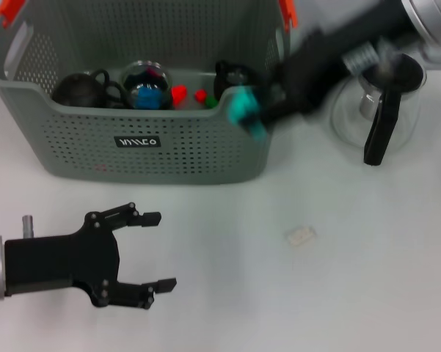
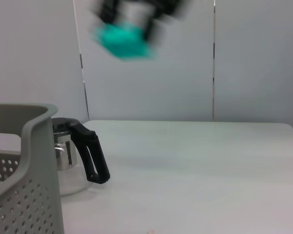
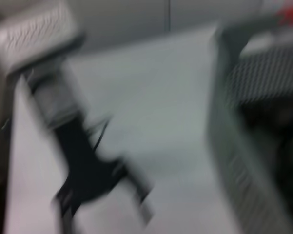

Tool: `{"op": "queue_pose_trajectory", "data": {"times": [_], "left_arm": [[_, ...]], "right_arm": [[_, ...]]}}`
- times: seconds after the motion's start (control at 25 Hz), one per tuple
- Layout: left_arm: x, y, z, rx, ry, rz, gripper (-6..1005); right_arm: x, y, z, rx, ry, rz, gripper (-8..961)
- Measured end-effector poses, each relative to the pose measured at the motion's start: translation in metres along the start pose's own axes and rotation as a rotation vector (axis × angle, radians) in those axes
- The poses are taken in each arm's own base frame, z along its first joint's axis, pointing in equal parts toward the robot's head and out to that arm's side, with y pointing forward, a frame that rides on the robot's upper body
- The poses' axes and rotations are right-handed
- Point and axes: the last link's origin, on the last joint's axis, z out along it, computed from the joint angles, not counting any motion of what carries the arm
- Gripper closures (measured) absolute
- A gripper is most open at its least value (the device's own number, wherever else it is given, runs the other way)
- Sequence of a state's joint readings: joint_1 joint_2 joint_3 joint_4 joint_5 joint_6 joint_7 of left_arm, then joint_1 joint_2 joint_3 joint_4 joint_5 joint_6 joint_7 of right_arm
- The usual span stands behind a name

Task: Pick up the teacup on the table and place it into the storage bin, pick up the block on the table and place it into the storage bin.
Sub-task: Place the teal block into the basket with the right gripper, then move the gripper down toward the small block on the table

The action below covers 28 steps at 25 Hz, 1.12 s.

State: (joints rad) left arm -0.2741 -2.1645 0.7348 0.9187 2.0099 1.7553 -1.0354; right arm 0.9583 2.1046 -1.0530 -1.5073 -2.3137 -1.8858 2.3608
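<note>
1. Storage bin [image 1: 132, 150]: grey-green perforated basket standing on the white table [image 1: 337, 293], with orange clips at its handles and a black label on its front wall. Inside lie a dark teacup [image 1: 77, 89], a round item with a blue centre and small red pieces.
2. Right tool [image 1: 251, 111]: blurred, at the bin's right front corner above the rim, closed around a teal block [image 1: 243, 106]; in the left wrist view the block [image 2: 124, 40] hangs well above the table.
3. Left tool [image 1: 155, 251]: in front of the bin, low over the table, fingers spread wide with nothing between them.
4. Glass pot [image 1: 378, 110] with black handle: on the table, right of the bin.
5. Small pale scrap [image 1: 301, 235]: on the table, in front of the bin's right end.
</note>
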Motion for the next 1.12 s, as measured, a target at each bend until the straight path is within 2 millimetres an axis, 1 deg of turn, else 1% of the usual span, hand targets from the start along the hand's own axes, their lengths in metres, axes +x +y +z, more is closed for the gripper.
{"op": "queue_pose_trajectory", "data": {"times": [0.04, 0.08, 0.12, 0.24, 0.36, 0.52, 0.68, 0.8, 0.88, 1.0, 1.08, 1.12], "left_arm": [[0.001, -0.001, 0.000, 0.000, 0.000, 0.002, 50], [0.000, -0.001, 0.001, 0.001, -0.001, 0.002, 49], [0.000, -0.001, 0.001, 0.001, -0.001, 0.002, 49], [0.001, -0.002, 0.001, 0.002, -0.001, 0.006, 49], [0.001, -0.003, 0.002, 0.002, 0.000, 0.007, 49], [0.002, -0.003, 0.002, 0.000, 0.000, 0.010, 49], [0.002, -0.003, 0.002, -0.002, -0.001, 0.010, 49], [0.001, -0.002, 0.001, 0.000, -0.004, 0.011, 50], [0.000, -0.001, 0.000, 0.000, -0.006, 0.017, 50], [0.000, -0.001, 0.000, -0.003, -0.005, 0.018, 50], [0.000, -0.001, 0.000, -0.004, -0.005, 0.018, 50], [0.000, -0.001, 0.000, -0.005, -0.005, 0.018, 49]], "right_arm": [[-0.014, -0.012, 0.002, 0.057, -0.055, 0.010, 532], [-0.018, -0.015, 0.003, 0.075, -0.069, 0.013, 532], [-0.026, -0.026, 0.010, 0.115, -0.098, 0.025, 531], [-0.044, -0.055, 0.035, 0.217, -0.152, 0.052, 531], [-0.054, -0.075, 0.066, 0.289, -0.152, 0.041, 532], [-0.058, -0.085, 0.096, 0.324, -0.130, 0.006, 526], [-0.057, -0.089, 0.109, 0.363, -0.135, -0.012, 513], [-0.054, -0.087, 0.113, 0.368, -0.149, -0.017, 503], [-0.053, -0.086, 0.110, 0.362, -0.179, -0.019, 497], [-0.054, -0.080, 0.097, 0.343, -0.238, -0.029, 366], [-0.050, -0.071, 0.082, 0.309, -0.281, -0.042, 279], [-0.044, -0.064, 0.073, 0.279, -0.298, -0.051, 206]]}}
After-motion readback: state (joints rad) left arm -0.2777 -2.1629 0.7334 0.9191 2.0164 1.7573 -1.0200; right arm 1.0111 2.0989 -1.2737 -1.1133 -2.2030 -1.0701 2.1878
